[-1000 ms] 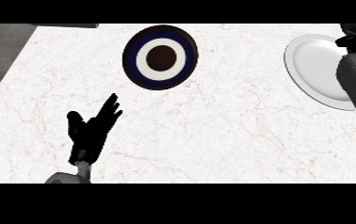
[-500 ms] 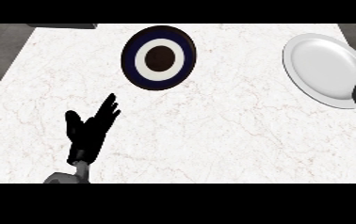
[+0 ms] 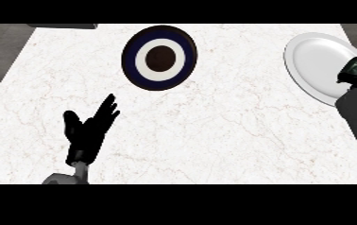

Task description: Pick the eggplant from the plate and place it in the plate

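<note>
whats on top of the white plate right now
The white plate shows a bare face with no eggplant visible on it. The right hand covers its right edge, so what lies there is hidden.

White marble counter w/ thin brown lines fills most of the view. Dark grey strip on far left side. Small dark grey block at far left edge.

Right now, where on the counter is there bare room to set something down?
The counter is bare between the left hand and the white plate, and below the dark ringed plate. The right edge is crowded, where something dark overlaps the white plate.
</note>
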Tool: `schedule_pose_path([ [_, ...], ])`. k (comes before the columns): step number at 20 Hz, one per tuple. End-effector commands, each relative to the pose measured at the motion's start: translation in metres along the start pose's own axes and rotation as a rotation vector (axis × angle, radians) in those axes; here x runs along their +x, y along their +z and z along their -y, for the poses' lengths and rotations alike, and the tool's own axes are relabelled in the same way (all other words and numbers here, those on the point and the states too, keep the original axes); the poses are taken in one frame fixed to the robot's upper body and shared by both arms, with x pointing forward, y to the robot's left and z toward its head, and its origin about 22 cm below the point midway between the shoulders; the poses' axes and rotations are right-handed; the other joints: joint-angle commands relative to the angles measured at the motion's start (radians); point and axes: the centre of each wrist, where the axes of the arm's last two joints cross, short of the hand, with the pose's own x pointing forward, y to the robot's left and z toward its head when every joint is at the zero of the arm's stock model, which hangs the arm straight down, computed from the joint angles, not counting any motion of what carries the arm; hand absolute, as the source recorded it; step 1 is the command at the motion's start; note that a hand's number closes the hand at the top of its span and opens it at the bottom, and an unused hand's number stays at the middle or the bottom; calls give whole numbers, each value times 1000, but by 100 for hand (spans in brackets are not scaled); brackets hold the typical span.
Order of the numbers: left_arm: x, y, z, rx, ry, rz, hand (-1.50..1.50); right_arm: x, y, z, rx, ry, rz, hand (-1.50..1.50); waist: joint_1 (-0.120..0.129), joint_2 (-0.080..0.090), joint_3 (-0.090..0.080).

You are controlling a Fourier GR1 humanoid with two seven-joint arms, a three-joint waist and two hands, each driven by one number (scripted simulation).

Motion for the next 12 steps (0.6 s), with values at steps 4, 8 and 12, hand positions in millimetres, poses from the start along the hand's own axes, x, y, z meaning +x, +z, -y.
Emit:
schedule_pose_path([
  [4,0,0,-10,-3,8,-12,0,-12,2,2,-23,-190,93,-150,-3,-2,-1],
  [8,2,-12,-1,15,7,-8,0,2,0,10,-74,-347,96,-150,-17,-2,-2],
  [12,-17,4,-10,25,22,-25,0,-1,-3,15,-72,-404,33,-150,-19,-12,-5],
])
